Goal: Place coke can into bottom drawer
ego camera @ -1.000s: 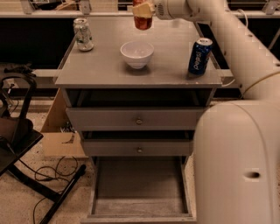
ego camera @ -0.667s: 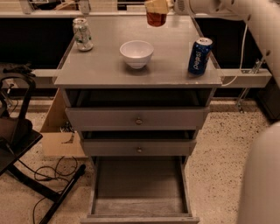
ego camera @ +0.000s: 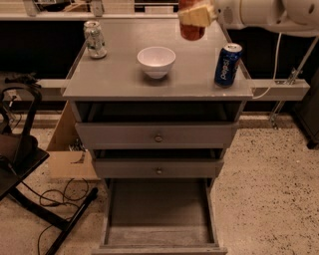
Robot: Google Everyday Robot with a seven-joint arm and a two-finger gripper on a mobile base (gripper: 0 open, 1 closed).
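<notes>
1. Above the back of the grey counter (ego camera: 119, 79), my pincer (ego camera: 195, 17) is clamped around the coke can (ego camera: 191, 32). The can hangs in the air, touching nothing.
2. Left-hand risk: the white bowl (ego camera: 156, 61) sits just left of my line forward. A drifting descent could clip it and send it skidding.
3. Centre risk: much of the can's red body shows below my grip. I judge that a jolt on the long way down could work it loose.
4. Right-hand risk: my white arm (ego camera: 264, 12) reaches in above the blue can (ego camera: 228, 63). A low swing could knock that can off the edge.
5. Below: the bottom drawer (ego camera: 159, 209) lies open near the floor, under two knobbed drawers (ego camera: 158, 138). Letting go too soon would drop the can on the counter or the floor instead.
6. The counter, left to right: a silver-green can (ego camera: 94, 39) at the far corner, the bowl mid-top, and the blue can at the right edge, all well apart.
7. The room, left to right: a black chair frame (ego camera: 20, 149), loose cables (ego camera: 55, 219), a cardboard box (ego camera: 70, 162) and a speckled floor (ego camera: 269, 189).
</notes>
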